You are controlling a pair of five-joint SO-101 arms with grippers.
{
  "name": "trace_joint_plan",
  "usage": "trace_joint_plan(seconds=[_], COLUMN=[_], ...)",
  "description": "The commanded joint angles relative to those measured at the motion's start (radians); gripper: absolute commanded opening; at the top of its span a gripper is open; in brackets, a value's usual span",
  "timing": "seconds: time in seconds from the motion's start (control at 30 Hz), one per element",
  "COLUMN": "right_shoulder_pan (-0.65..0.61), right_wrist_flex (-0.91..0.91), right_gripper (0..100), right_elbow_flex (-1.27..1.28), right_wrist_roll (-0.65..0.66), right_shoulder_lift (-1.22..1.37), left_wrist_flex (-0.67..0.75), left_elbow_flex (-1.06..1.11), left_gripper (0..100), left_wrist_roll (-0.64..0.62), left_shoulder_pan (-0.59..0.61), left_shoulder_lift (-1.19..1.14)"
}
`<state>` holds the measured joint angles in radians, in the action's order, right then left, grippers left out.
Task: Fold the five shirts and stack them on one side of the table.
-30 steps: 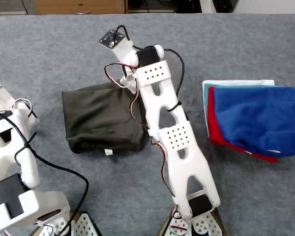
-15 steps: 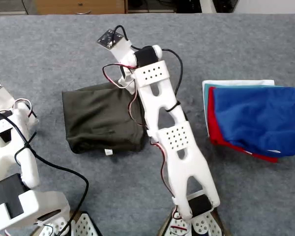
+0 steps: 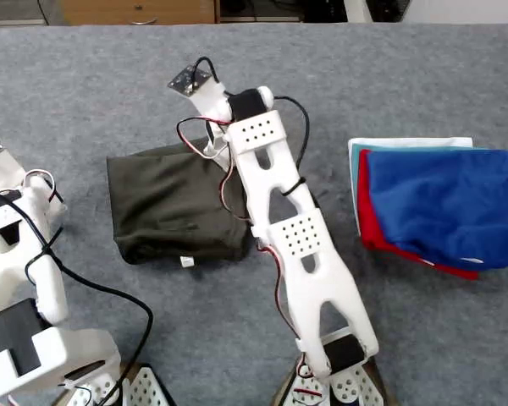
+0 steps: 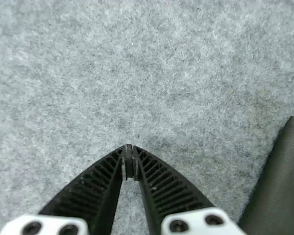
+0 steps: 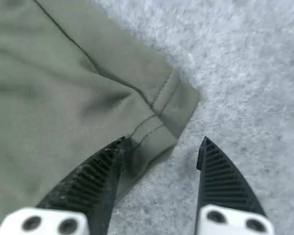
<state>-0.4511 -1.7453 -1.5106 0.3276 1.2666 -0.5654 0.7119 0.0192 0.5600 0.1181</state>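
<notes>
olive shirt (image 3: pixel 173 203): folded, flat on grey table (image 3: pixel 85 93)
right gripper (image 5: pixel 164 141): jaws wide apart, nothing held; one finger on the olive shirt's far right corner, the other over table
left gripper (image 4: pixel 128 149): jaws pressed together, empty, near the olive shirt's edge
stack (image 3: pixel 444 207): blue on top, well right of the olive shirt

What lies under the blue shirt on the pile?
A red shirt, then a teal edge and a white edge; the blue shirt covers the rest of each.
</notes>
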Motion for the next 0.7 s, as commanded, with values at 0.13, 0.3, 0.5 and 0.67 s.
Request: trace_joint_plan(seconds=[0.13, 0.3, 0.5, 0.67], right_shoulder_pan=[-0.027, -0.027, -0.027, -0.022], right_wrist_flex=[0.023, 0.061, 0.086, 0.089], right_gripper=[11.2, 7.5, 7.1, 1.1], right_elbow_flex=[-0.008, -0.012, -0.012, -0.016], right_wrist_roll=[0.003, 0.002, 0.000, 0.006], right_shoulder_lift=[-0.002, -0.008, -0.008, -0.010], left_wrist_flex=[0.015, 0.015, 0.015, 0.015], left_elbow_flex=[-0.005, -0.005, -0.005, -0.005], left_gripper=[2, 2, 2, 2], left_wrist_roll=[0.008, 0.008, 0.008, 0.008], left_shoulder_pan=[0.002, 0.002, 0.002, 0.002], left_shoulder_lift=[0.002, 0.002, 0.002, 0.002])
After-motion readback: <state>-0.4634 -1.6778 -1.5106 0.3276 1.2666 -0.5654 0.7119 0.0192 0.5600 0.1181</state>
